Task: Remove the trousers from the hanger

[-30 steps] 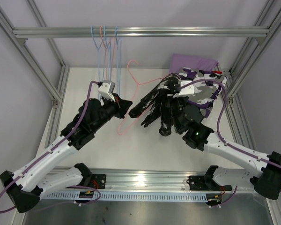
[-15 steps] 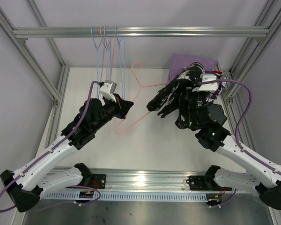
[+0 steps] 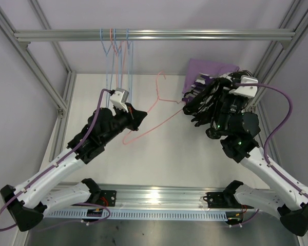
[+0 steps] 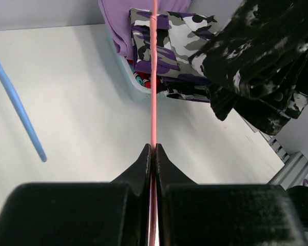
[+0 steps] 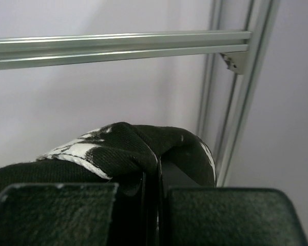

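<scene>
My left gripper (image 3: 141, 114) is shut on the thin pink wire hanger (image 3: 167, 114), which is held above the table. In the left wrist view the wire (image 4: 154, 77) runs bare from the closed jaws (image 4: 152, 148). My right gripper (image 3: 223, 97) is shut on the black trousers with white blotches (image 3: 208, 97), bunched and lifted at the back right. They hang to the right of the wire (image 4: 262, 56) and drape over the right jaws (image 5: 118, 146). Below lie the lilac trousers (image 3: 208, 69) and the purple-white-black print trousers (image 4: 169, 46). A red and teal edge (image 4: 141, 79) shows under them.
Several blue and pink empty hangers (image 3: 118, 56) hang from the aluminium rail (image 3: 195, 35) at the back left; one blue one (image 4: 15, 102) shows in the left wrist view. Frame posts (image 3: 267, 77) stand close behind the right arm.
My right gripper has carried the black trousers back and to the right, away from the hanger's middle and over the pile. The pink hanger has swung with its hook farther right. The left arm has barely moved.
</scene>
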